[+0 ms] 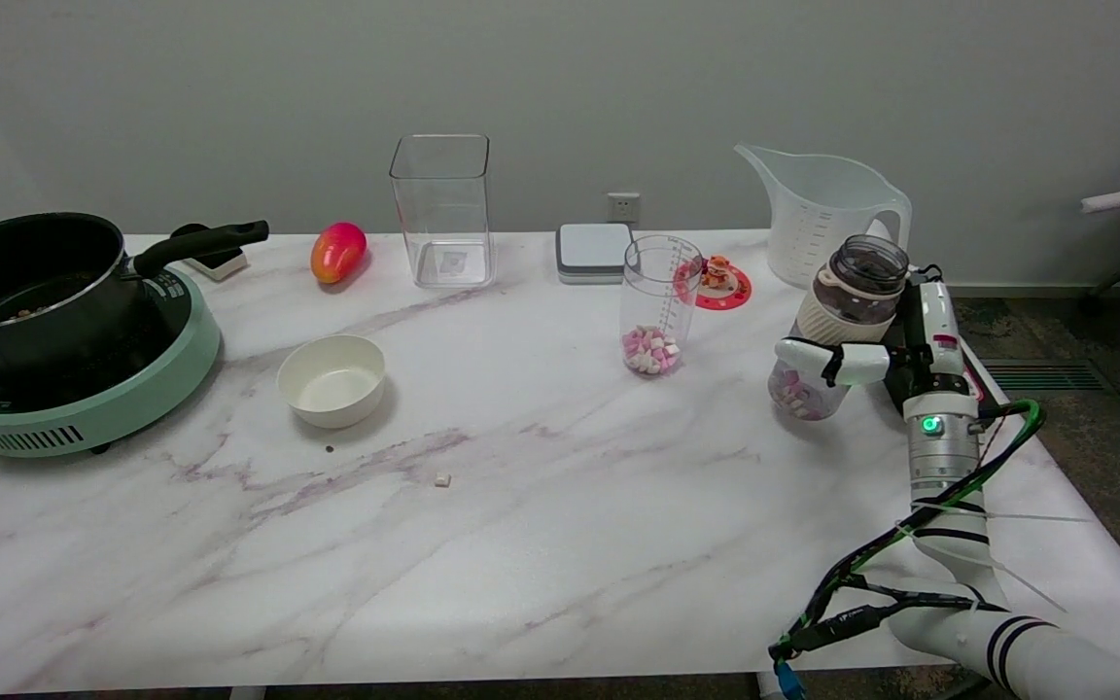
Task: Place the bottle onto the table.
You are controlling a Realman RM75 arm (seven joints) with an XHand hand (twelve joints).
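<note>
Head view: right hand (pixel 871 355) wraps fingers (pixel 818 358) around bottle (pixel 837 326), gripping its clear lower body. Bottle tilted, dark cap toward 1 o'clock, pink and white pieces inside at bottom. Bottle at 3 o'clock on table (pixel 521 544), near right edge; whether base touches marble cannot tell. Measuring cup (pixel 659 303) with similar pieces at 9 o'clock of bottle, apart. Large jug (pixel 822 214) at 12 o'clock of bottle, behind it.

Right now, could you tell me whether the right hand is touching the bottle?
Touching. The head view shows the right hand with white fingers wrapped across the front of the tilted bottle, gripping it.
</note>
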